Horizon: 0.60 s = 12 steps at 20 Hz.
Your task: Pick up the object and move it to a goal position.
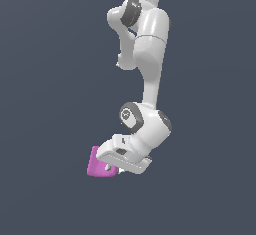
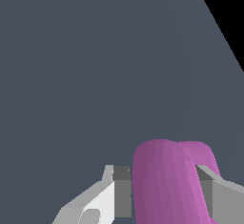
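**Inspector:** State of the fingers (image 2: 123, 194)?

**Assistant:** Closed on the object (image 2: 169, 182), one pad on each flank; gripper (image 2: 164, 194) spread about the piece's own width.

**Inspector:** Handling?

**Assistant:** Judged rigid and light; the smooth curved top may slip, so the flat sides are the right hold.

**Inspector:** Its position?

**Assistant:** In the exterior view, at about seven o'clock of the wrist, jutting from the fingers; whether it rests on the desk (image 1: 45, 104) cannot be told.

**Inspector:** Surroundings?

**Assistant:** Plain grey-blue surface; no goal marker visible.
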Each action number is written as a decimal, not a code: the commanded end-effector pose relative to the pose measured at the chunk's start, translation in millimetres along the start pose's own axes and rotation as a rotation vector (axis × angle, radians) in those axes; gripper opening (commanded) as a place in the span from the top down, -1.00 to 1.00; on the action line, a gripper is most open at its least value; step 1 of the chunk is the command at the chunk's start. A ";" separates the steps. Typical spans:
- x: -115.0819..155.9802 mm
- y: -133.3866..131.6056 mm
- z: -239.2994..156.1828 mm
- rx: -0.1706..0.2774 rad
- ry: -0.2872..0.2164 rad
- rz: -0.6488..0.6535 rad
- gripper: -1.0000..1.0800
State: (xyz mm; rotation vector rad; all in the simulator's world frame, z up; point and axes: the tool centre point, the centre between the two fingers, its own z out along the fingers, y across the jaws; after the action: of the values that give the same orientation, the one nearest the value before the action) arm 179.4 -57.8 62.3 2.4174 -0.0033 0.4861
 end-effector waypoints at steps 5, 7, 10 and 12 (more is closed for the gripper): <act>6.8 -14.1 -61.2 0.002 0.002 0.000 1.00; 9.1 -18.6 -81.5 0.002 0.002 0.000 1.00; 12.3 -25.2 -109.6 0.002 0.002 -0.001 1.00; 14.7 -29.3 -127.7 0.002 0.002 -0.001 1.00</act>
State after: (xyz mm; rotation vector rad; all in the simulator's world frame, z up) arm 156.0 34.3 131.5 2.4193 -0.0008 0.4888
